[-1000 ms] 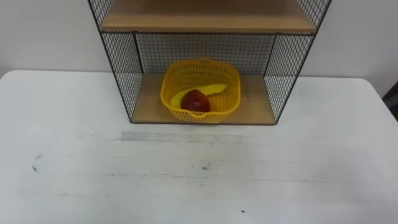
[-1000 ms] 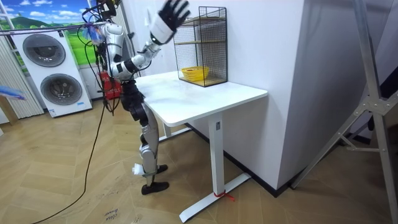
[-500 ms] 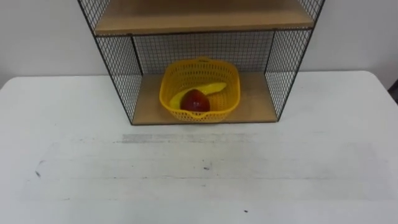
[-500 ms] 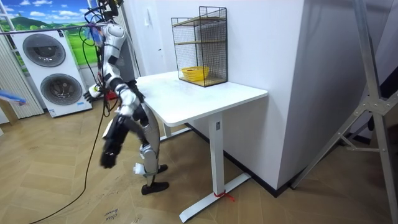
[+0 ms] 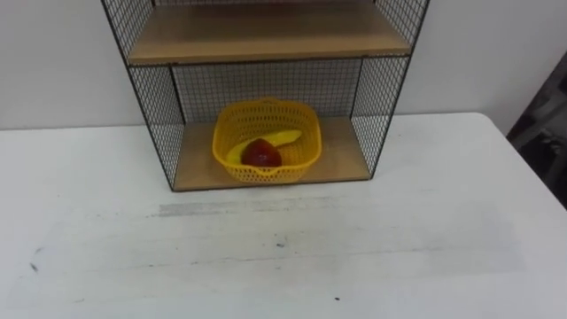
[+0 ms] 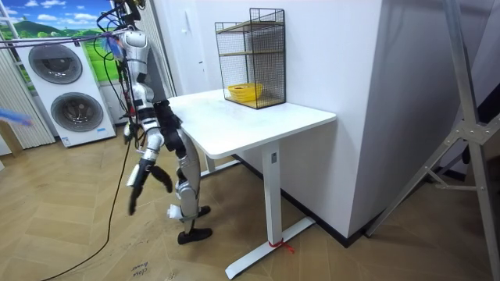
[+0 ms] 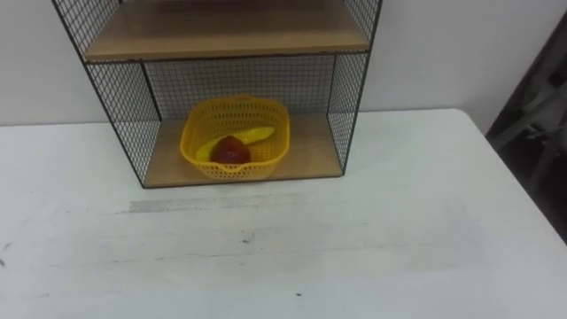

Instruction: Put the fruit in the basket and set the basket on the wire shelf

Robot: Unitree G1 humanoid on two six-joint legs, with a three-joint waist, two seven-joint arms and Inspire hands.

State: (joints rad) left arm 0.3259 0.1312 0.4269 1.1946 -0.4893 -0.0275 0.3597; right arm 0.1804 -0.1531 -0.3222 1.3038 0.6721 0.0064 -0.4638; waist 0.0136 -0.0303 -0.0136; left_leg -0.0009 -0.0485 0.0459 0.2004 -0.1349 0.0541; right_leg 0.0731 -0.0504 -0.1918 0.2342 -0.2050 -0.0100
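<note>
A yellow mesh basket (image 5: 266, 142) stands on the wooden bottom board of the black wire shelf (image 5: 155, 133) at the table's back. A red apple (image 5: 260, 153) and a yellow banana (image 5: 279, 138) lie inside it. The same basket (image 7: 235, 137) sits left of centre in the shelf's lower bay. In the room view I stand at the table's left end. My right hand (image 6: 134, 199) hangs low beside my legs with its fingers spread and holds nothing. My left hand (image 6: 126, 134) is a small shape behind my body.
The wire shelf (image 6: 250, 58) has an upper wooden board (image 5: 266, 35) over the basket's bay. The white table (image 5: 283, 257) spreads in front of it, with its right edge (image 5: 532, 177) in sight. Washing machines (image 6: 66, 94) stand behind me.
My right arm has swung down from high above the table to beside my legs. The eye views have shifted with my head. The basket has stayed in place on the shelf.
</note>
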